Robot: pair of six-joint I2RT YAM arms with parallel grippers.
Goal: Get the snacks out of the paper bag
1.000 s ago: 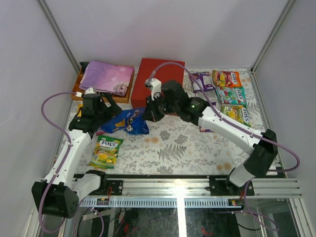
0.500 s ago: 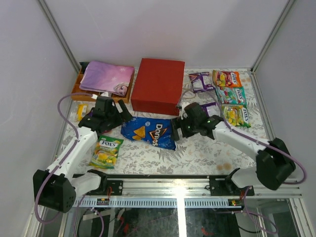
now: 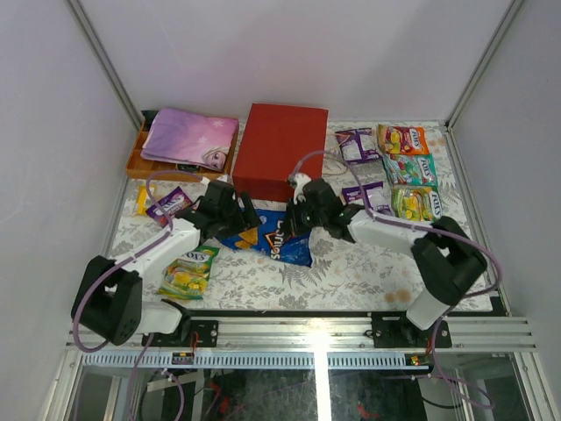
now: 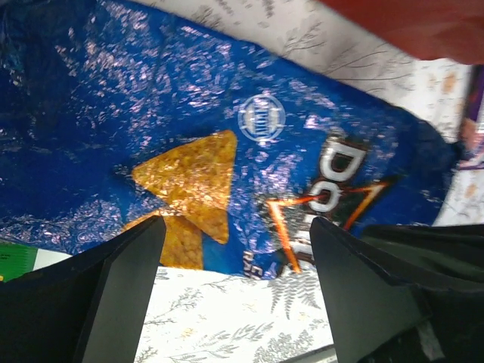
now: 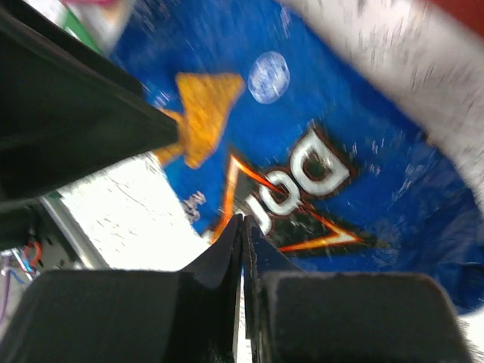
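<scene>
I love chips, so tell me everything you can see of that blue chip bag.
The chip bag is shiny, crinkled blue plastic printed with orange triangle chips and a Doritos logo. It lies flat on the flowery table, in front of the red paper bag. The open left gripper and shut right gripper hover over it.

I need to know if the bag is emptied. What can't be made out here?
Paper bag inside: top view shows only its red outside.
Doritos bag: in the top view, the left gripper and right gripper cover its upper edge; the right wrist view is blurred.
Tray contents: top view, the cloth covers them.
</scene>
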